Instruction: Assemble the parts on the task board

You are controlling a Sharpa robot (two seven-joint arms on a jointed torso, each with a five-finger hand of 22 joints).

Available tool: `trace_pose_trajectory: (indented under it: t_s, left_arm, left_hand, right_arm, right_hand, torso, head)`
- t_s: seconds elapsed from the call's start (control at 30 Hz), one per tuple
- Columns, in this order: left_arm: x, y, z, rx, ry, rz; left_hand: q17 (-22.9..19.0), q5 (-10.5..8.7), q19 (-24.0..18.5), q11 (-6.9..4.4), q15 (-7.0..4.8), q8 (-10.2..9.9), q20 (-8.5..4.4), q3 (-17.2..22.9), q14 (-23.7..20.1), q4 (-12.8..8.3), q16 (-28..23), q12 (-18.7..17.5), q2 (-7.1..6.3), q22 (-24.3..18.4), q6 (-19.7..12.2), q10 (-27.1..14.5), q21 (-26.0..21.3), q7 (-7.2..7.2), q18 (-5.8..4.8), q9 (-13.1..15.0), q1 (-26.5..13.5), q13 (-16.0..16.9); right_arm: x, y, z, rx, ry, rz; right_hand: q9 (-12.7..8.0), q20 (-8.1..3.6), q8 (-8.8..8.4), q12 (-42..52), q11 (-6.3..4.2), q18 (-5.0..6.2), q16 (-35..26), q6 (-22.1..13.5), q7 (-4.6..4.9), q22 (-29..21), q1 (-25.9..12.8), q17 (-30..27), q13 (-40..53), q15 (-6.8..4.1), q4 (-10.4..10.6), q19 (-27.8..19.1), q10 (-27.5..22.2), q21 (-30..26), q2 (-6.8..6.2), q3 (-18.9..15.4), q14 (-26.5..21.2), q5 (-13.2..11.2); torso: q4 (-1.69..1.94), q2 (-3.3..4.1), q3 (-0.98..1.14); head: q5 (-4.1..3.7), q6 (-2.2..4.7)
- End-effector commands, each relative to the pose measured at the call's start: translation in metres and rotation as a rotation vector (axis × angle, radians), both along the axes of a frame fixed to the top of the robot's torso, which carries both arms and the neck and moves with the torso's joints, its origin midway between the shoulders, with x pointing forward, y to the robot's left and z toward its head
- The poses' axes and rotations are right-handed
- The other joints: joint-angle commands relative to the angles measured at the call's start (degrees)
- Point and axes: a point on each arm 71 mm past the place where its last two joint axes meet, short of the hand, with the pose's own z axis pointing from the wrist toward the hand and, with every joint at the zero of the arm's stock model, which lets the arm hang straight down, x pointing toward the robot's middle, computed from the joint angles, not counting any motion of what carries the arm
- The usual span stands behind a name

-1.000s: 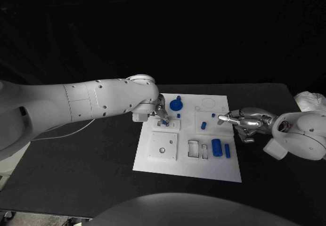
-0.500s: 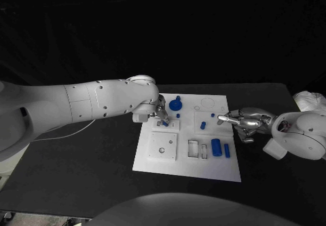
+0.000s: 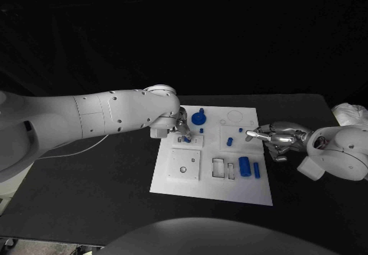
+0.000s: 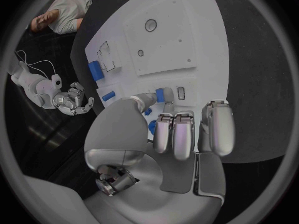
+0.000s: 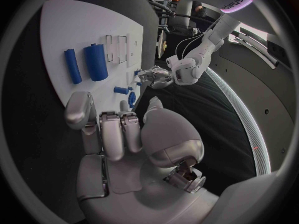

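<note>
White, flat and square to us, the task board [image 3: 212, 186] lies in the middle of the black table [image 3: 92, 180], with its small blue parts spread over it. Our left hand [image 3: 182, 126] is down over the board's upper left block, fingers pointing at the surface, and pinches a small blue peg [image 3: 186, 138] between thumb and fingertip. The left wrist view shows that peg [image 4: 160, 95] right beside a small rectangular slot [image 4: 181, 92], so we judge we are seating it there; the low, steep reach keeps the peg upright over its seat.

Our right hand [image 3: 274, 136] hovers at the board's right edge with fingers loosely curled and holding nothing, clear of the parts, probably waiting its turn.

Just beyond the left hand stands the round blue knob [image 3: 199, 118]. Mid-board sits a short blue pin [image 3: 229, 141], and lower right lie a thick blue cylinder [image 3: 244, 166] and a thin blue bar [image 3: 256, 170], touching no hand. Beside them are the empty rectangular recesses [image 3: 223, 168], likely their homes. The square plate [image 3: 185, 165] at the lower left has two round holes. Most of the assembly, we reckon, is not yet done.
</note>
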Motion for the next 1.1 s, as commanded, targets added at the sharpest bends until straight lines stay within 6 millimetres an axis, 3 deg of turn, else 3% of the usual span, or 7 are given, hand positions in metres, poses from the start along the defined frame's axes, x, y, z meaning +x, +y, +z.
trace_pose_trajectory:
  t_s: [0.03,0.5,1.1]
  left_arm:
    - [-0.0016,0.0030,-0.0023,0.058,0.028,0.020]
    - [-0.0012,0.0013,-0.0051,0.057,0.029,0.023]
    - [-0.0011,0.0009,-0.0072,0.047,0.016,0.035]
  left_hand:
    - [15.10,0.21,0.70,0.16,0.20,0.17,0.06,1.17,6.04,-1.49,0.14,0.14,0.01,11.41,0.01,6.06,-0.24,-0.44,0.26,0.06,0.49,15.09]
    - [15.10,-0.91,0.49,0.50,0.47,-1.02,0.27,-0.19,6.04,-1.29,0.14,0.14,0.39,11.39,-0.81,6.06,-0.65,-0.02,0.32,-0.59,-0.62,15.09]
    - [15.10,-2.85,0.31,1.49,1.30,-4.51,1.03,-4.05,6.04,-0.34,0.14,0.14,1.68,11.44,-2.96,6.06,-1.19,1.14,0.38,-2.65,-2.10,15.09]
  right_arm:
    - [-0.0012,0.0015,-0.0009,-0.001,0.013,0.019]
    - [-0.0015,0.0016,-0.0011,-0.003,0.016,0.020]
    - [-0.0021,0.0007,-0.0012,-0.005,0.020,0.021]
  right_hand:
    - [0.08,0.08,0.20,-0.29,-0.43,0.09,-0.06,0.34,-0.01,7.42,0.63,9.99,3.11,0.21,0.01,-0.08,0.97,-0.37,0.18,0.37,1.72,0.29]
    - [0.08,0.09,0.19,-0.31,-0.42,0.10,-0.09,0.32,0.00,7.40,0.71,9.96,3.08,0.22,-0.03,-0.13,0.92,-0.46,0.19,0.42,1.69,0.33]
    - [0.07,0.09,0.19,-0.35,-0.41,0.11,-0.13,0.31,0.01,7.38,0.75,9.93,3.03,0.22,-0.05,-0.16,0.86,-0.51,0.19,0.45,1.66,0.35]
  torso:
    - [-0.05,-0.03,-0.02]
    - [-0.04,0.08,-0.01]
    - [-0.01,0.02,-0.03]
  head:
    - [0.04,-0.01]
    - [0.00,-0.01]
    - [0.01,-0.01]
